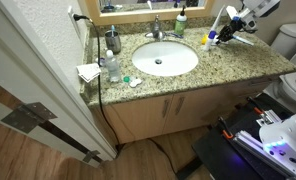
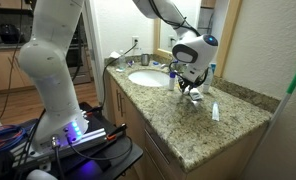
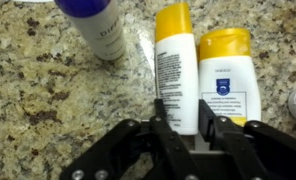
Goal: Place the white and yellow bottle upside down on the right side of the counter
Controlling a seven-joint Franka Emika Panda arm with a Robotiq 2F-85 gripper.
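In the wrist view my gripper (image 3: 180, 118) is shut on the white and yellow bottle (image 3: 176, 60), one finger on each side of its white body, with the yellow cap pointing away from me. A second, wider white and yellow bottle (image 3: 228, 80) sits right beside it. Both are over the speckled granite counter (image 3: 48, 90). In both exterior views the gripper (image 1: 220, 35) (image 2: 191, 92) is at the end of the counter (image 1: 238, 68) (image 2: 178, 125) beyond the white oval sink (image 1: 164, 60) (image 2: 146, 77). The held bottle is mostly hidden there.
A blue-capped white bottle (image 3: 98, 25) stands near the gripper. A small white object (image 2: 215, 112) lies on the counter beyond it. The faucet (image 1: 156, 33) and green soap bottle (image 1: 180, 25) stand behind the sink. A clear bottle and a cup stand at the opposite end. A toilet (image 1: 293, 45) stands beside the vanity.
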